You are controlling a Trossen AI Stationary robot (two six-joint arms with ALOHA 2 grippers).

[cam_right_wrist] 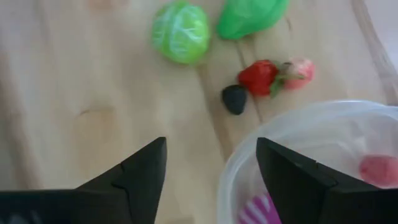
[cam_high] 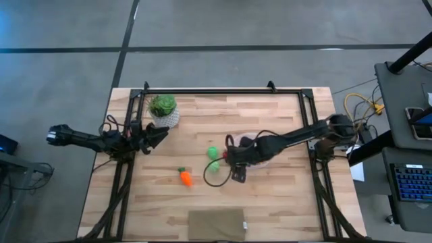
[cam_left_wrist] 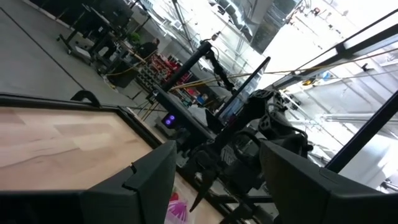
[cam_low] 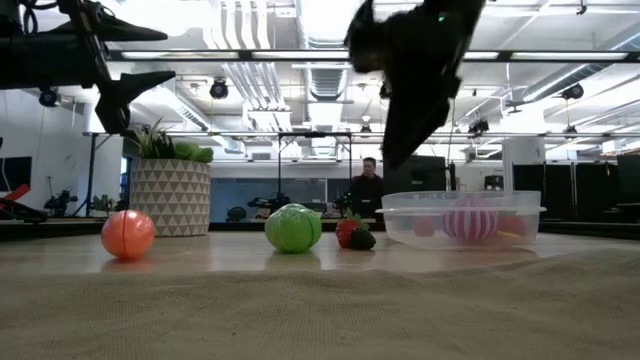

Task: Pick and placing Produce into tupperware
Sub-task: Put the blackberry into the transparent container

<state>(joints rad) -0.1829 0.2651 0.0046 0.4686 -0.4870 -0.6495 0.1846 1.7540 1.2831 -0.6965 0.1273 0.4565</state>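
Note:
The tupperware stands on the wooden table right of centre, with a magenta bunch and a red piece inside. Just outside its rim lie a red piece, a pinkish piece and a small dark piece. Beyond them lie two green balls. The carrot lies nearer the front. My right gripper hangs open over the tupperware's left rim, pointing steeply down, nothing between its fingers. My left gripper waits open beside the plant pot.
A leafy plant in a white patterned pot stands at the far left of the table. An olive mat lies at the near edge. Black frame rails run along the table's sides. A person stands far behind the table.

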